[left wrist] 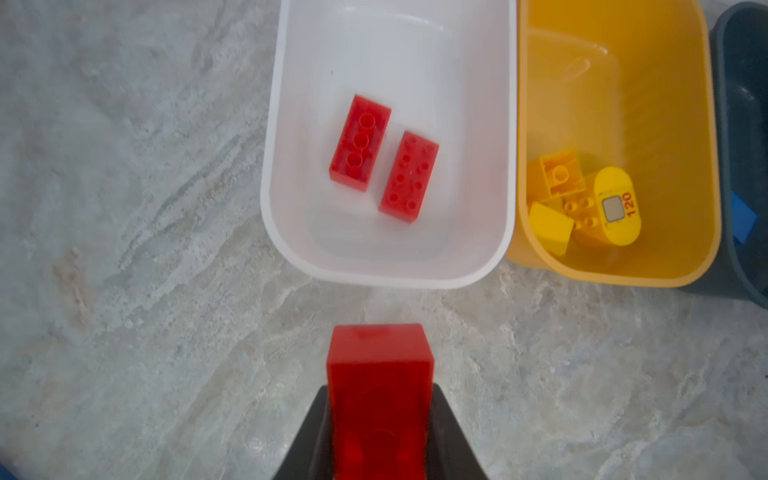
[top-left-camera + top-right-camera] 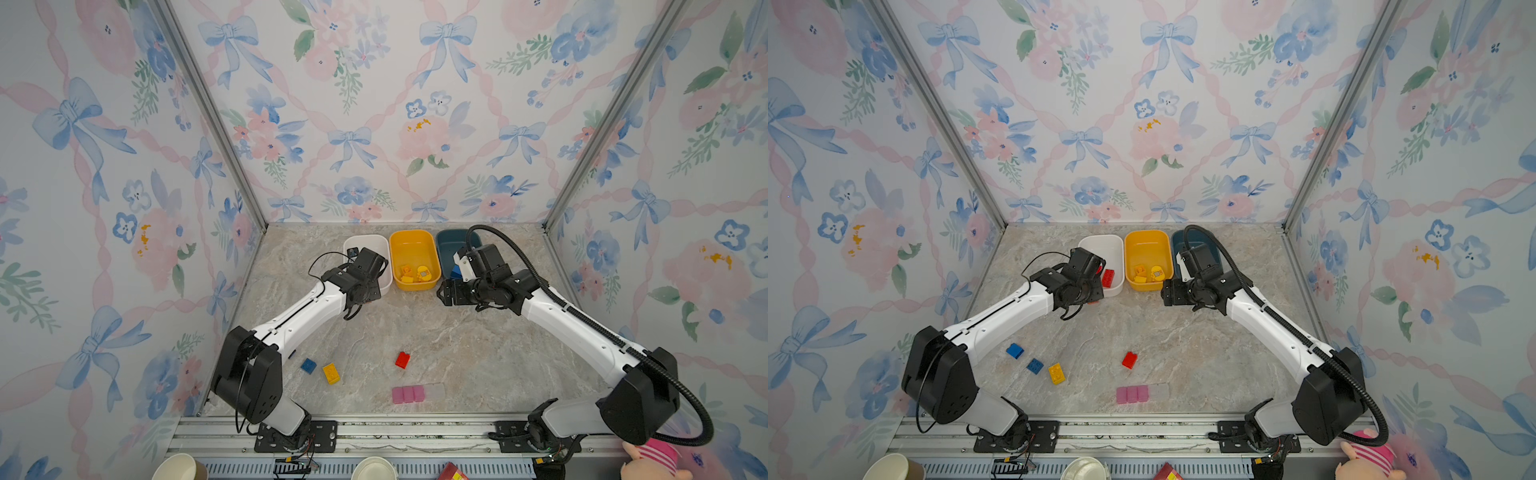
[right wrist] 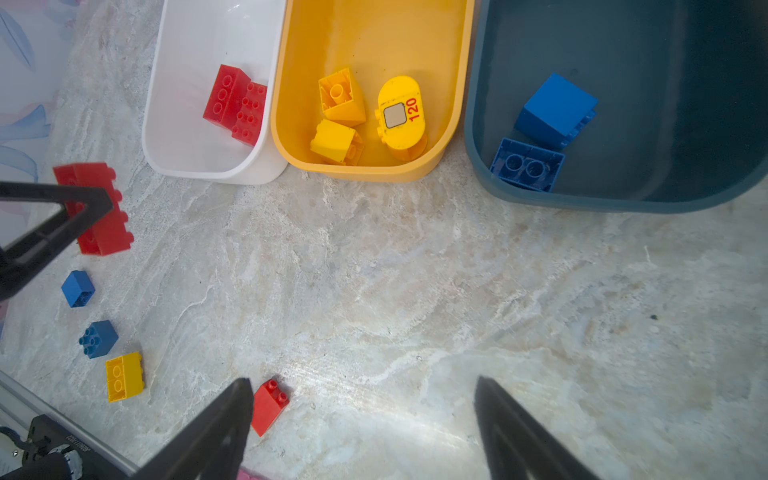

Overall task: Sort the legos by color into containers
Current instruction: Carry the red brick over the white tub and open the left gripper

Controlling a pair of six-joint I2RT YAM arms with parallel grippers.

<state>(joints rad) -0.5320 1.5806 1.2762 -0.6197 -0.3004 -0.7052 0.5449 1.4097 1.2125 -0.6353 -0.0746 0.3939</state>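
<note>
Clamped between the part-closed jaws of the left end effector (image 1: 380, 399), a long red brick (image 1: 378, 357) is held above the desk (image 1: 145, 291), just short of the nearer rim of the white tub (image 1: 286, 224), where two red bricks (image 1: 360, 143) are already laid. Delivery of a red piece is judged to be in hand. Next, the brick would need to be carried forward past the rim and the jaws opened. The right end effector (image 3: 363, 384) is spread wide and empty. A small red brick (image 3: 269, 405), a yellow brick (image 3: 124, 376) and two blue bricks (image 3: 78, 288) are left loose on the desk.
</note>
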